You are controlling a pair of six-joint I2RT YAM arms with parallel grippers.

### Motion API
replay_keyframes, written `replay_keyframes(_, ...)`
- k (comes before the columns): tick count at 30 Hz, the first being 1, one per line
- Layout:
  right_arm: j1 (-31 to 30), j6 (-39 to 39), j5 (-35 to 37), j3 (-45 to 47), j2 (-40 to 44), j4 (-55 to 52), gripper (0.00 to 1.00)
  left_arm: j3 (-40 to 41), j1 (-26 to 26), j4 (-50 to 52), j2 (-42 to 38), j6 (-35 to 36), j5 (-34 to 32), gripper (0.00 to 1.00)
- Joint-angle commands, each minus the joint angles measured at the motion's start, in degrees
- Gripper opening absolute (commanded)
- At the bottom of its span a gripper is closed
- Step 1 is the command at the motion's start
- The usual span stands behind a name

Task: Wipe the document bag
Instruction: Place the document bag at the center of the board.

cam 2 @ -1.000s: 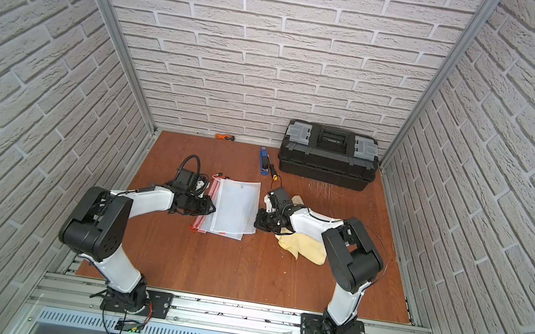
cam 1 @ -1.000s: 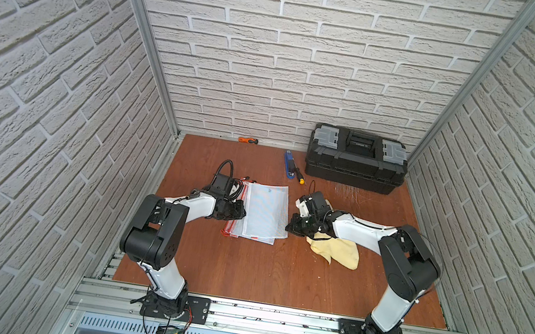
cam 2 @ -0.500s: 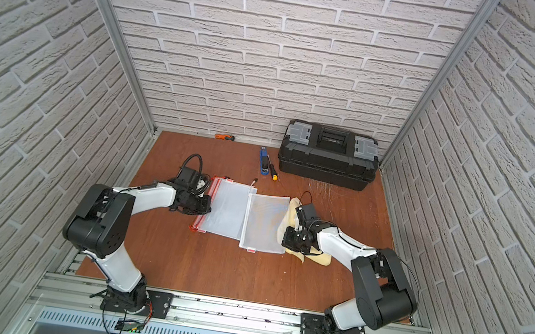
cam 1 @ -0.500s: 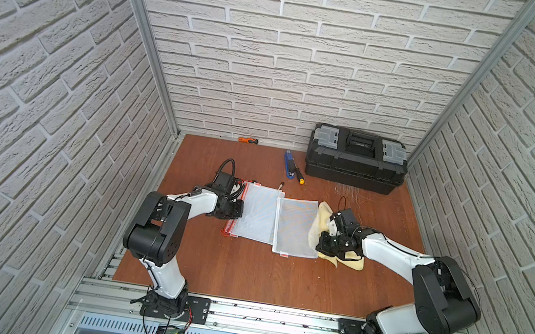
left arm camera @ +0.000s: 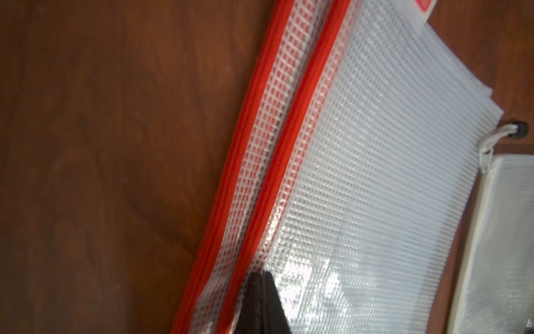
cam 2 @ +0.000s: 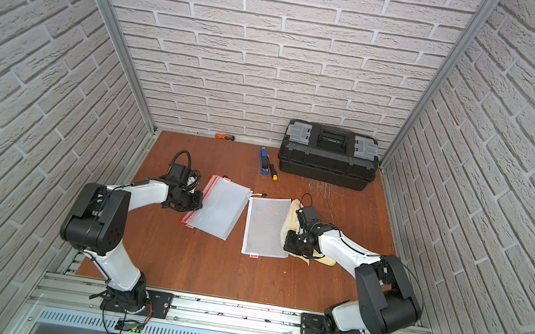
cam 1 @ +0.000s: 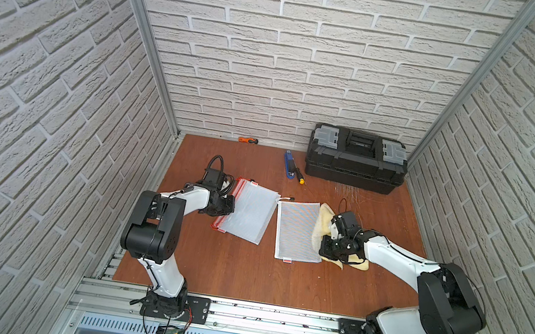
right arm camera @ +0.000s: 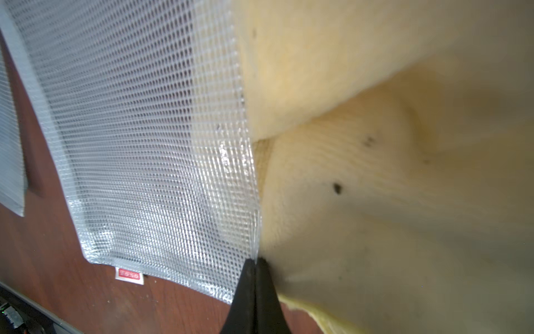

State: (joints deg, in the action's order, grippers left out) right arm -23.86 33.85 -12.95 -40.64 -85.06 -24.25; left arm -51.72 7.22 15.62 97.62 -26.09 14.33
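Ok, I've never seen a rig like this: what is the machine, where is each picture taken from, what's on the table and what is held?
Two robot arms stand at the near edge of a wooden table. The wide pictures come from one overhead camera pair; the close-ups from cameras on the wrists. On the table lie a stack of red-zipped bags, one separate document bag, a yellow cloth, a black toolbox, a blue stapler and a screwdriver. The right claw is shut on the document bag's edge. The left claw is shut at the stack's red edge.
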Motion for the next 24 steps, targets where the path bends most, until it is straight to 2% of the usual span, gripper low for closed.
replay_keyframes(1,-4.3,1.4,-0.1,-3.8,-3.9,2.7,0.03,3.1,-1.7,3.9,0.2,-0.5,-3.7,0.00)
replay_keyframes(5,-6.0,3.1,-2.5,-5.2,-9.6,6.0,0.03,2.8,-2.3,4.6,-0.8,-0.7,-5.6,0.00)
replay_keyframes(8,-6.0,4.0,-2.5,-4.4,-10.6,7.1,0.03,2.7,-3.8,5.0,-1.8,-1.5,-6.2,0.00)
replay_keyframes(16,-4.9,3.5,3.8,-1.5,-4.3,1.3,0.03,2.7,-6.1,5.6,-8.8,-3.6,-9.4,0.00)
replay_keyframes(20,-3.4,4.2,1.4,1.6,-2.1,3.4,0.03,1.6,-6.4,6.1,-12.3,-3.2,-8.3,0.00)
replay_keyframes(22,-3.4,4.1,0.0,1.8,-2.3,4.2,0.08,0.8,-6.4,6.4,-13.0,-3.1,-6.9,0.00)
replay_keyframes(24,-3.4,4.3,-0.4,1.4,-1.4,3.9,0.24,-0.2,-6.3,7.1,-13.9,-3.5,-6.2,0.02)
